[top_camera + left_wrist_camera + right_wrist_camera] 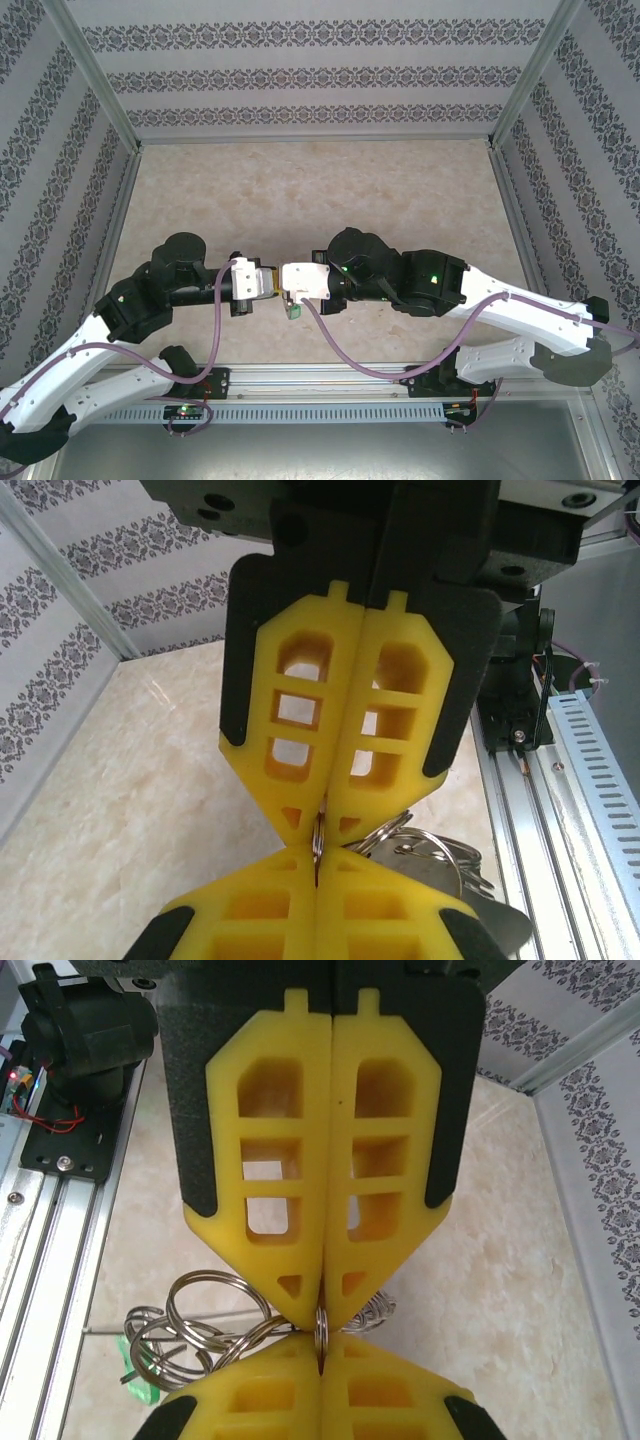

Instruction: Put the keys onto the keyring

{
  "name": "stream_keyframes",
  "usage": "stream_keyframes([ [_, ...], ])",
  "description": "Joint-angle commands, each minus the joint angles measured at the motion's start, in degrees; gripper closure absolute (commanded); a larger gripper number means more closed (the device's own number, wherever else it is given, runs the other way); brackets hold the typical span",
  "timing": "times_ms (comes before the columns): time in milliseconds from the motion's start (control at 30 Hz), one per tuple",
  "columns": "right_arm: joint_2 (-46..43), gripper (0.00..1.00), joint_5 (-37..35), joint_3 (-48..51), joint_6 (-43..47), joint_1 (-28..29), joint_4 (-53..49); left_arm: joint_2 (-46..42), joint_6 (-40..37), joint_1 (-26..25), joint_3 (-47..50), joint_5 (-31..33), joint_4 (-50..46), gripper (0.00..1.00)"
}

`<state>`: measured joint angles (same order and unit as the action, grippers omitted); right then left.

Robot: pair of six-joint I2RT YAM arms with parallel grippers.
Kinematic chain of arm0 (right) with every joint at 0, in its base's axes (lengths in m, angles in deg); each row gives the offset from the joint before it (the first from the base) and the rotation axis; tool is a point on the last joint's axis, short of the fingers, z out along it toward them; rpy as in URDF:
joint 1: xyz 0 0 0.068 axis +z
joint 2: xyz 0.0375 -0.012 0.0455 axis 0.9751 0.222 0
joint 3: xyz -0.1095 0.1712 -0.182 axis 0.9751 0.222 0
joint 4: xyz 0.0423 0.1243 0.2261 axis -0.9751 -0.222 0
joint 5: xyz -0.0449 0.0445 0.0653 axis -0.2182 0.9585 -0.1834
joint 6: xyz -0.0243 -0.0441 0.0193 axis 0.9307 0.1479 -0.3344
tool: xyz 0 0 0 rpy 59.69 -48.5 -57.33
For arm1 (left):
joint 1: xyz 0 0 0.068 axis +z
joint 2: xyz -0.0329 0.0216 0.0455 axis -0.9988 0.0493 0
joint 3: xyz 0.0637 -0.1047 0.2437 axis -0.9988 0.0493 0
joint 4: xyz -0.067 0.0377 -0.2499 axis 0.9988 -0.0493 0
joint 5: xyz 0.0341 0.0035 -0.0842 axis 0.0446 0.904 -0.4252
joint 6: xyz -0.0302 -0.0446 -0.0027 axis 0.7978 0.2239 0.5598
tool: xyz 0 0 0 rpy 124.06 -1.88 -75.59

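My left gripper [274, 282] and right gripper [287, 283] meet tip to tip above the table's near middle. Both are shut on the same small metal ring [318, 838], seen edge-on between the yellow fingertips [322, 1332]. The rest of the keyring hangs beside the tips: a bunch of metal rings [200, 1320], its flat grey body [500, 920] and the small green tag [135, 1375], which also dangles below the grippers [294, 311]. In the left wrist view my left gripper [318, 858] rises from the bottom, with the right gripper [322, 825] above it. The black-headed key is hidden.
A beige marble-patterned table [320, 190] stretches away behind the arms, enclosed by patterned walls. An aluminium rail with cable ducting [330, 385] runs along the near edge. The right arm's base and wiring [70, 1070] stand by the rail.
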<state>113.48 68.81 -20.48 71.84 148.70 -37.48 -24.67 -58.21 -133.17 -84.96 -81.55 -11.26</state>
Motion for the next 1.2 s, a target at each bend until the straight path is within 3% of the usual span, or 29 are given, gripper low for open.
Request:
stream_keyframes([
  [0, -1.8, 0.98, -0.6, -1.3, 0.5, 1.1, 3.8, -1.0, -0.1, 0.4, -0.3, -0.5, 0.6, 1.0],
  [100, -2.9, 0.84, -0.9, 0.7, -0.3, 1.0, 5.3, -3.3, 4.0, 0.4, 1.9, -2.9, 6.9, 1.0],
  [233, -4.2, 0.81, -0.9, 2.5, -1.5, 0.9, 7.0, -5.0, 8.4, 0.4, 3.7, -5.3, 13.1, 1.0],
  [500, -5.5, 0.85, -0.8, 4.1, -2.3, 0.6, 9.0, -7.6, 13.6, 0.4, 6.0, -7.7, 19.9, 1.0],
  [633, -6.2, 0.98, -0.4, 4.6, -2.3, 0.5, 9.7, -8.2, 16.2, 0.4, 7.7, -8.4, 23.5, 1.0],
  [800, -5.6, 1.0, -2.0, 2.9, -1.4, 0.4, 8.6, -5.7, 11.3, 0.4, 5.3, -4.4, 14.2, 1.0],
  [900, -3.4, 1.0, -3.8, 0.5, -0.3, 0.6, 5.7, -3.6, 6.0, 0.4, 3.0, -1.2, 6.7, 0.91],
  [1000, -0.6, 1.0, -5.4, -2.4, 0.3, 1.2, 2.2, -0.8, 1.0, 0.4, 0.1, 1.4, -0.1, 0.89],
  [1167, 1.4, 1.0, -6.1, -4.7, 0.4, 1.6, 0.1, 0.7, -2.1, 0.4, -1.5, 3.7, -3.1, 0.9],
])
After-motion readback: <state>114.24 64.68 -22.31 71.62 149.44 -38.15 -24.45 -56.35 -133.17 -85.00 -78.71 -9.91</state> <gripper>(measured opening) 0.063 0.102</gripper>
